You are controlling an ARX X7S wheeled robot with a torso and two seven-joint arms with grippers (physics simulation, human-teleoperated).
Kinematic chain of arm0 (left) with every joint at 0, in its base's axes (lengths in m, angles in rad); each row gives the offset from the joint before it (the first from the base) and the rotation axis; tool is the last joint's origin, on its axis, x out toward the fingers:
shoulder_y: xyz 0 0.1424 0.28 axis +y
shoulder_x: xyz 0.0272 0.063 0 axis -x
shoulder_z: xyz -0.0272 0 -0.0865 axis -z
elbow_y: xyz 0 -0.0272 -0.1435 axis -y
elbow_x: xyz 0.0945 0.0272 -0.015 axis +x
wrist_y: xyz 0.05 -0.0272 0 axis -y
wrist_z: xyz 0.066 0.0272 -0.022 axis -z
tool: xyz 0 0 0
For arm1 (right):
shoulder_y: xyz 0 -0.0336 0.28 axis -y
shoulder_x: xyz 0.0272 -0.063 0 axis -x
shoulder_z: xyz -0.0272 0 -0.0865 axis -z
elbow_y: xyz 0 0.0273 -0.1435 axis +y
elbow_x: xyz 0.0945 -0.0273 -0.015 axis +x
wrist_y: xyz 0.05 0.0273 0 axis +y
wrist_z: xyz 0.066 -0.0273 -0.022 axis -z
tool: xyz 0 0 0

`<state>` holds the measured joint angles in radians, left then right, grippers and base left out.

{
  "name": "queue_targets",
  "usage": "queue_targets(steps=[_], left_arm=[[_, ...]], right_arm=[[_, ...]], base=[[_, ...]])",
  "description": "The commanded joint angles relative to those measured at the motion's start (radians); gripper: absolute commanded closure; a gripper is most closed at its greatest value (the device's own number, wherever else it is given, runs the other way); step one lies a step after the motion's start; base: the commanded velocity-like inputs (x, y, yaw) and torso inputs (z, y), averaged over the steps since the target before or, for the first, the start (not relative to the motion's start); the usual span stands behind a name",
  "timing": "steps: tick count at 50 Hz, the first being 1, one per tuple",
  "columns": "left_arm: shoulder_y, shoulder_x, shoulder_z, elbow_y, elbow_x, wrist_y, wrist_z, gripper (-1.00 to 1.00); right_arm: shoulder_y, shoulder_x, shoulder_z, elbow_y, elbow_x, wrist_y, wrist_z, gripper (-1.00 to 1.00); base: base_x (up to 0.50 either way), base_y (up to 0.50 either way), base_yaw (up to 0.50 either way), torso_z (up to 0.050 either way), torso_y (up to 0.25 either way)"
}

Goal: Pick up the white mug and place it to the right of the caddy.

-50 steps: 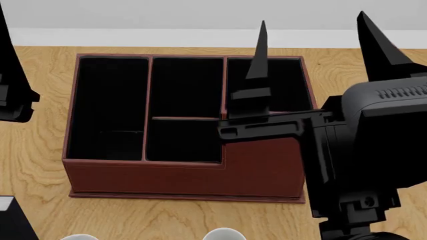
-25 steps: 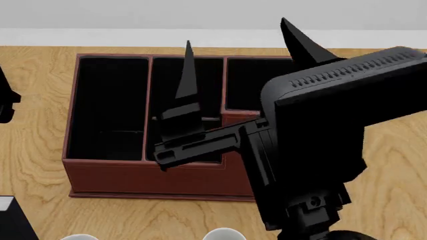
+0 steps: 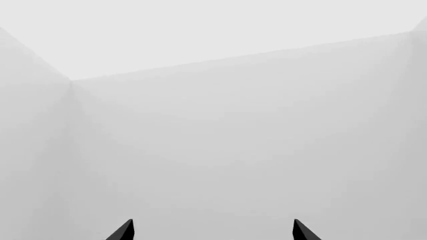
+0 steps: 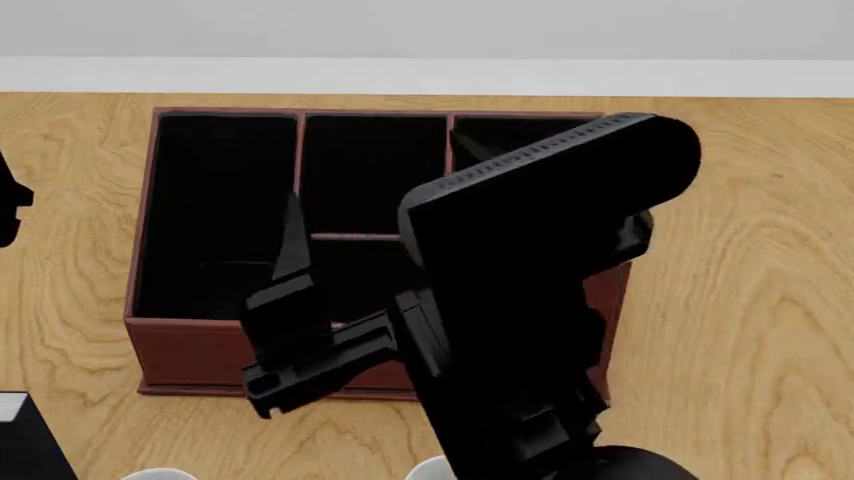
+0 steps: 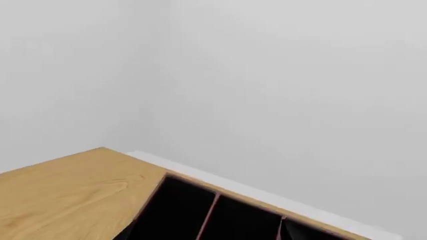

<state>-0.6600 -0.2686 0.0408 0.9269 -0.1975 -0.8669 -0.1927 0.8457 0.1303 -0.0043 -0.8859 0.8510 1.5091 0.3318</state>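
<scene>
Peeking: glossy white mug [image 4: 430, 468] rim

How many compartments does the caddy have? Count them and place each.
4 in the caddy: left full-depth, middle rear, middle front, right rear behind the right arm; more may be hidden.

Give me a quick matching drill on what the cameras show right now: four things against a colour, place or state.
1 caddy
2 table
3 left gripper
4 right arm

A light wood grain
B hides the caddy's right part in the head view
C reddish-brown, black inside
D open, facing a blank wall

Pairs: 1-C, 2-A, 3-D, 4-B
</scene>
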Motion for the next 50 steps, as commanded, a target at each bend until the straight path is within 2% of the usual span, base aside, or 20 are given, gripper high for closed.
queue_targets(steps=[1,6,8,25,50], left_arm=[[-0.002,-0.003,0.002,0.01,-0.007,-0.01,-0.008,-1.0],[0.001,-0.006,0.007,0.011,-0.007,-0.011,-0.011,-1.0],[0.005,-0.005,0.001,0.015,-0.01,-0.009,-0.012,-1.0],[0.009,-0.013,0.012,-0.006,-0.011,0.01,-0.02,-1.0],[0.002,-0.019,0.034,-0.022,-0.013,0.016,-0.033,-1.0]], right_arm=[[0.024,0.028,-0.015,0.056,0.249,0.054,0.167,-1.0],[0.043,0.055,-0.06,0.111,0.402,0.053,0.281,-1.0],[0.049,0.076,-0.11,0.094,0.385,0.035,0.277,-1.0],[0.069,0.097,-0.194,0.218,0.678,0.016,0.458,-1.0],[0.087,0.129,-0.346,0.285,0.809,-0.021,0.528,-1.0]], base=[[0.0,0.0,0.0,0.0,0.0],[0.0,0.0,0.0,0.0,0.0],[0.0,0.0,0.0,0.0,0.0],[0.0,0.0,0.0,0.0,0.0],[0.0,0.0,0.0,0.0,0.0]])
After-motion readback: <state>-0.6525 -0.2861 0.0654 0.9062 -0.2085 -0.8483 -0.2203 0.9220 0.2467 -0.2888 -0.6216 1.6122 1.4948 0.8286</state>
